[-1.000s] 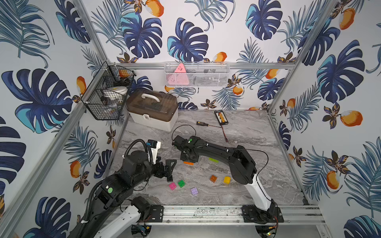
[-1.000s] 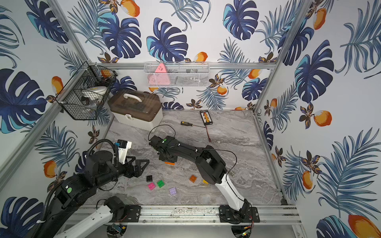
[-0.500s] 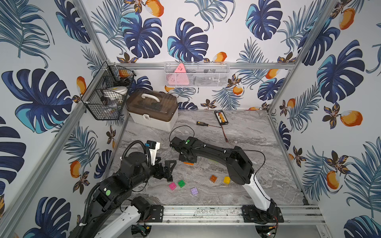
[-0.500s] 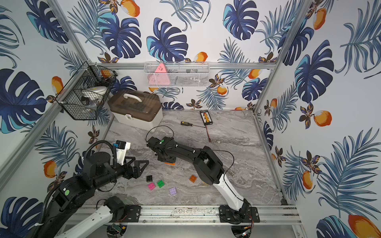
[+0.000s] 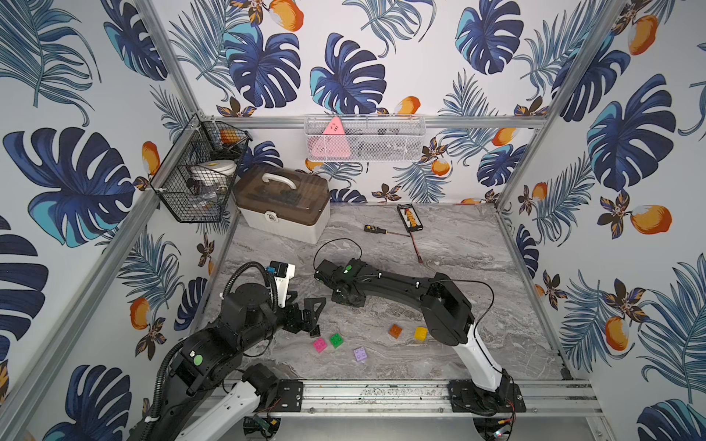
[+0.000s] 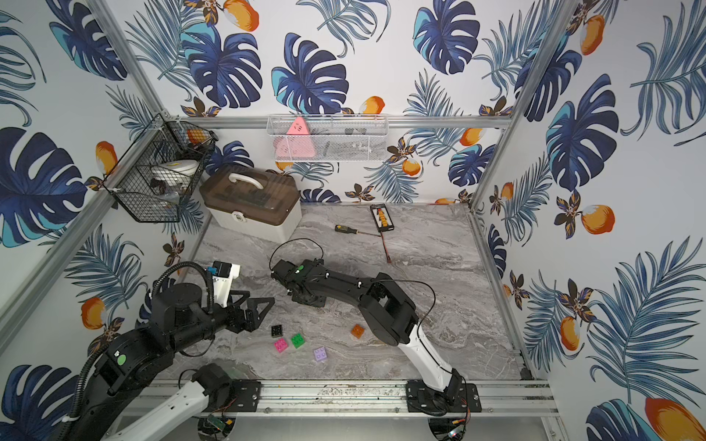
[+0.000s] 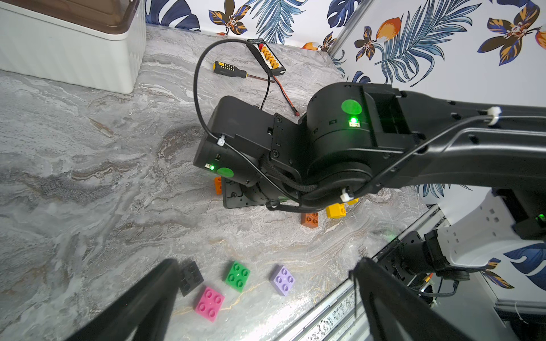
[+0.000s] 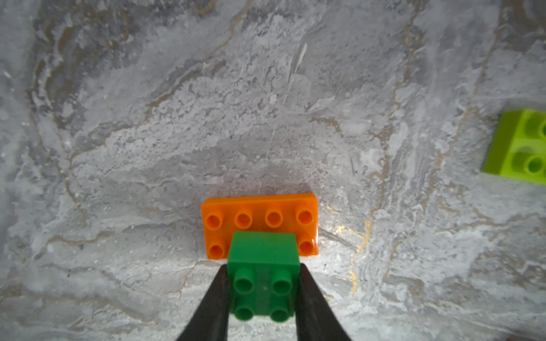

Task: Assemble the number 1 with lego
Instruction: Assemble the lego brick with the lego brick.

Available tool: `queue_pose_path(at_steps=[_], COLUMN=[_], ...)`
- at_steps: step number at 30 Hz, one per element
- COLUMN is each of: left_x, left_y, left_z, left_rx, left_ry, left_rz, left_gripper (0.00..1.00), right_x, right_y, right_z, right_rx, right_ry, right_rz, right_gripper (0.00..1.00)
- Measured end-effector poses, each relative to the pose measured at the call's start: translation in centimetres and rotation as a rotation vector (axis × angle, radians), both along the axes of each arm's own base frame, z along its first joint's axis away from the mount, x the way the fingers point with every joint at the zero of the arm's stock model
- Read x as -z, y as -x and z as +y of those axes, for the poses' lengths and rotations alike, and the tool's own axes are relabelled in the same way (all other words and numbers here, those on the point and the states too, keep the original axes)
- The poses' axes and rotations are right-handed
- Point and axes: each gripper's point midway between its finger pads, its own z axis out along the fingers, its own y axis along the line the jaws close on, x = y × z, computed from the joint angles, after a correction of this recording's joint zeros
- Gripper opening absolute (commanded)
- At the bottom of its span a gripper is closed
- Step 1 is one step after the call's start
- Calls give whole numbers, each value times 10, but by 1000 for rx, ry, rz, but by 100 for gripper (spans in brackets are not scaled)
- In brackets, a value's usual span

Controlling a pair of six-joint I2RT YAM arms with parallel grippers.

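Right end effector [image 8: 263,276] pinches green brick [image 8: 263,254] over marbled tabletop [image 8: 206,118]; leaf-print walls [image 5: 401,68].

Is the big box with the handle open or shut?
Shut. In both top views the box has its brown lid flat on the white base, no gap showing.

Held square brick [image 8: 263,274] over the long brick [image 8: 260,213], toolbox [image 5: 282,202] behind left, screwdriver [image 5: 370,228] beside circuit board [image 5: 409,217]
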Motion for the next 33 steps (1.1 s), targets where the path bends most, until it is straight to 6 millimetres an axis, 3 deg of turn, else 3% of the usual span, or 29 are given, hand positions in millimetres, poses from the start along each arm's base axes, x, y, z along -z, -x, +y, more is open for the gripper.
queue_pose_path(at_steps=[11,21,33], left_x=[1,0,1], left_y=[-1,0,0], left_z=[0,0,-1], left_rx=[0,-1,2], left_ry=[-3,0,0], left_rz=[5,1,4], left_gripper=[99,99,99], right_x=[-28,-17,-10], right_y=[-10,-24,-20], right_z=[9,-1,-1], right_rx=[-40,-54,-84], right_ry=[-10,31,40], right_rz=[-20,11,44], right_gripper=[22,22,21])
